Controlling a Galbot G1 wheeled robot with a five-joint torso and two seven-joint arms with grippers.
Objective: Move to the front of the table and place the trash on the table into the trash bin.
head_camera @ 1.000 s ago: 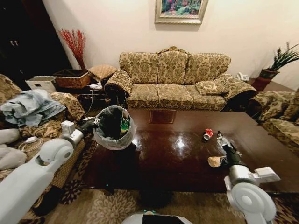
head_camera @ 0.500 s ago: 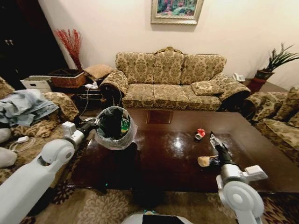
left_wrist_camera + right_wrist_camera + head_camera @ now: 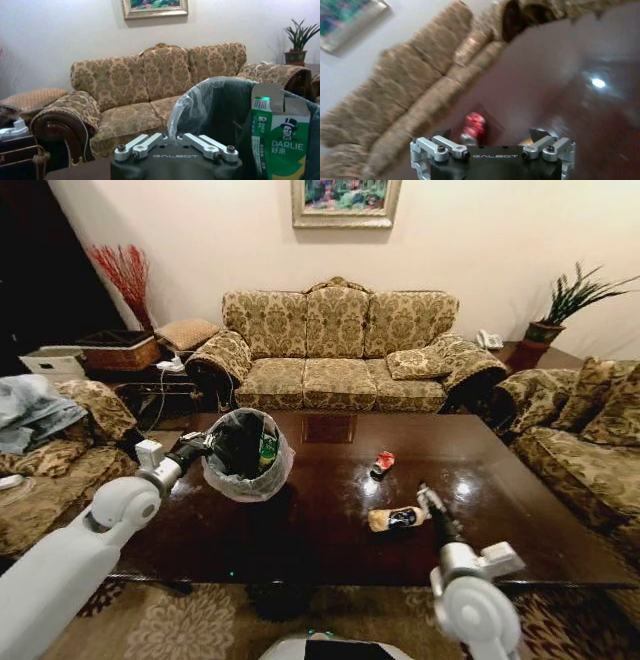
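Now our left tool [image 3: 196,444] grips the bin [image 3: 243,455] rim; our right tool [image 3: 425,498], fingers unclear, nears the bottle [image 3: 395,519], which looks light, stiff, slippery; take its middle.

My left arm: extended far-left, left gripper [image 3: 197,443] clamped. My right arm: reaching forward on the right, right gripper [image 3: 425,498] low, fingers spread apart.
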